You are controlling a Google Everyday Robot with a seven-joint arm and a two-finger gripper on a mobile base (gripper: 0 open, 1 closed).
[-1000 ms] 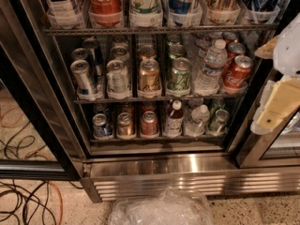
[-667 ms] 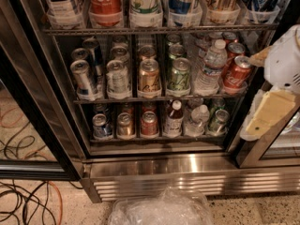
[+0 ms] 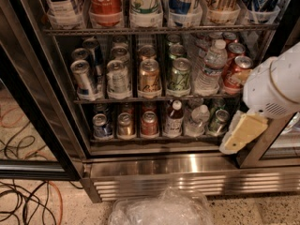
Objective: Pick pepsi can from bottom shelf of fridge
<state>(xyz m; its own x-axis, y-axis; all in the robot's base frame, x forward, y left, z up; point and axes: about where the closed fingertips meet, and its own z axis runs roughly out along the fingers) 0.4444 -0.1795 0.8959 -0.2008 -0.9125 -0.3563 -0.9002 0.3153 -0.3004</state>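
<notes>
The pepsi can (image 3: 100,126) is a short blue can with a silver top. It stands at the left end of the bottom shelf (image 3: 159,138) of the fridge (image 3: 187,165). A bronze-gold can (image 3: 125,126) stands next to it, then a red can (image 3: 149,124). My gripper (image 3: 239,135) is cream-coloured on a white arm (image 3: 274,86). It hangs at the right, in front of the shelf's right end and the door frame, far from the pepsi can.
Further right on the bottom shelf stand a white-capped bottle (image 3: 174,118), a water bottle (image 3: 197,120) and a green can (image 3: 218,121). The racks above hold several cans and bottles. A clear plastic bag (image 3: 161,209) lies on the floor in front. Cables (image 3: 28,205) lie at the left.
My arm and gripper have moved in from the right edge toward the left and a little down. The cans and bottles have not moved.
</notes>
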